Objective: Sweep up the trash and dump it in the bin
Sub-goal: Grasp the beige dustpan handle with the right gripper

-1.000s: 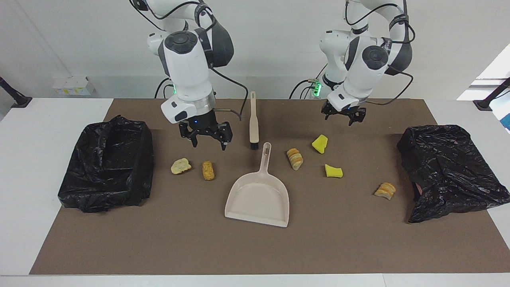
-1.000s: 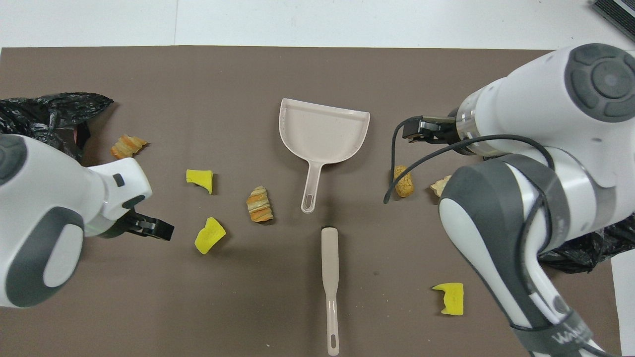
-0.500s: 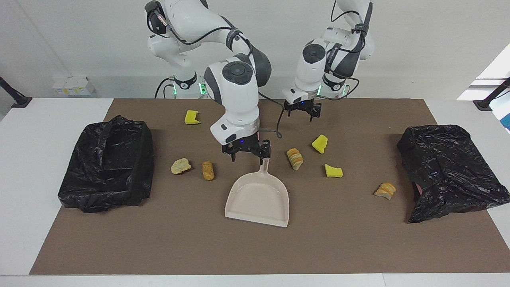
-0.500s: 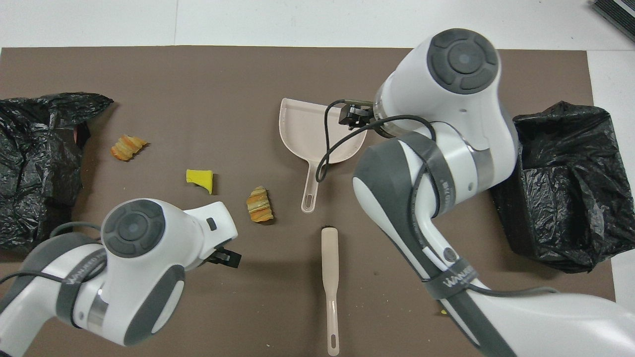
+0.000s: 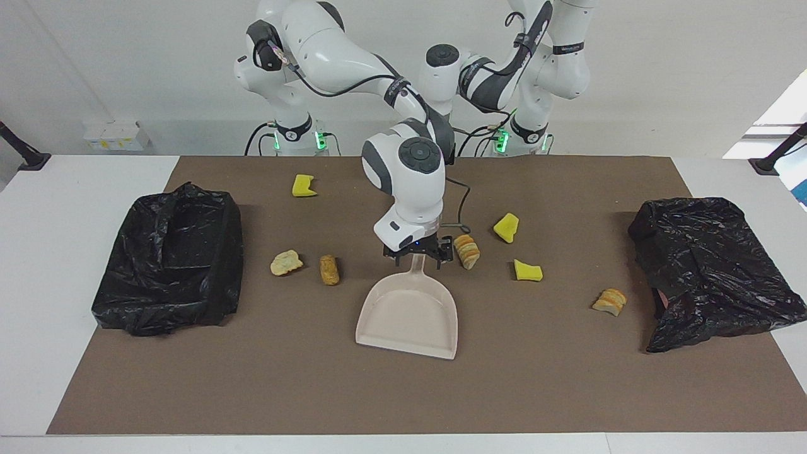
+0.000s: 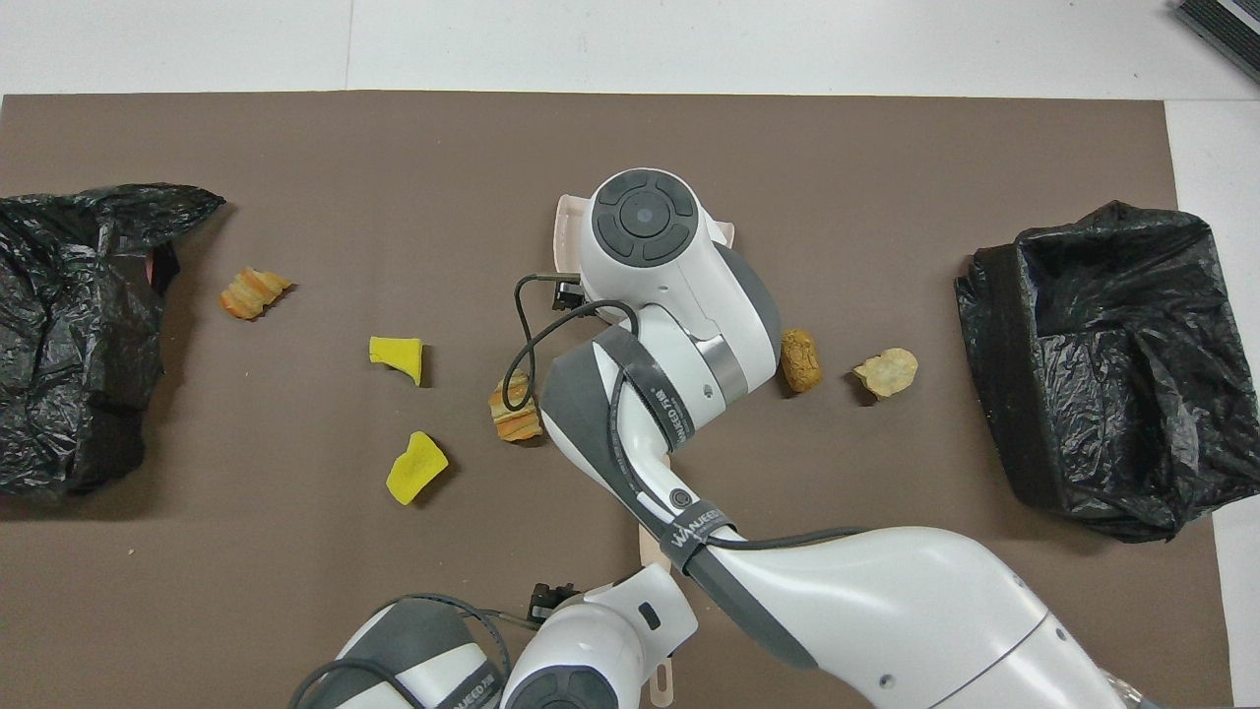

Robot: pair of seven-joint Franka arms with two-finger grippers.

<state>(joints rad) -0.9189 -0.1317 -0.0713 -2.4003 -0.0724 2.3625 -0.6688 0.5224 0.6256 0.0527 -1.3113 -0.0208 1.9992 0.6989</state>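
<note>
The dustpan (image 5: 407, 312) lies mid-mat (image 5: 403, 397), its handle pointing toward the robots. Trash pieces (image 5: 528, 270) are scattered on either side of it. One bin (image 5: 165, 260) sits at the right arm's end of the surface, another (image 5: 712, 265) at the left arm's end.

Seven pieces of trash lie on the mat. Three are bright yellow sponge chunks: one (image 5: 304, 185) near the robots toward the right arm's end, one (image 5: 506, 227) and another (image 5: 528, 270) toward the left arm's end. Four are tan, bread-like lumps: a pale one (image 5: 286, 262), a darker roll (image 5: 328, 269) beside it, a ridged one (image 5: 467, 251) by the dustpan's handle, and one (image 5: 609, 301) near a bag. There is one beige dustpan (image 5: 408, 315), one brush (image 6: 650, 547), mostly hidden under the arms, two black bag-lined bins (image 5: 169, 258) (image 5: 712, 265), one brown mat (image 5: 403, 391), and two robot arms.
</note>
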